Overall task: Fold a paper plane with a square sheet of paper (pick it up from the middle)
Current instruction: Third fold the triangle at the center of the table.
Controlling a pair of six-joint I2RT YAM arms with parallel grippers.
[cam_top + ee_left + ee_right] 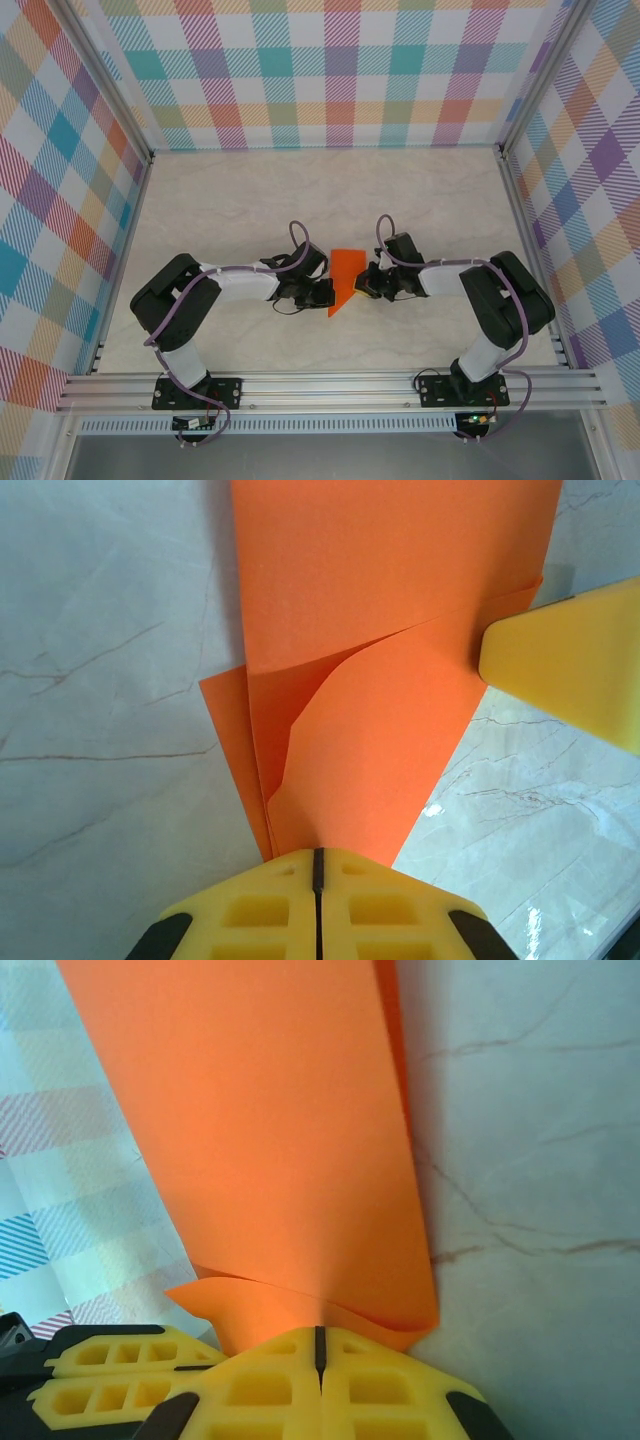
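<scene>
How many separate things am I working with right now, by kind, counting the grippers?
Partly folded orange paper sheet: 1
Grippers: 2 (left gripper, shut on an edge of the sheet, and right gripper, shut empty against the fold)
Total: 3

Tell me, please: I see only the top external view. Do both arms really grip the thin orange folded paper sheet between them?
Observer: No, only the left one does. In the left wrist view, the left jaws are shut on one edge of the thin orange folded paper sheet.
Operator: And the right side?
Observer: In the right wrist view, the right jaws are shut empty, their tips against the fold.
Operator: Is the fold pressed flat?
Observer: No. Beside the right jaws, the layers gape apart.
</scene>
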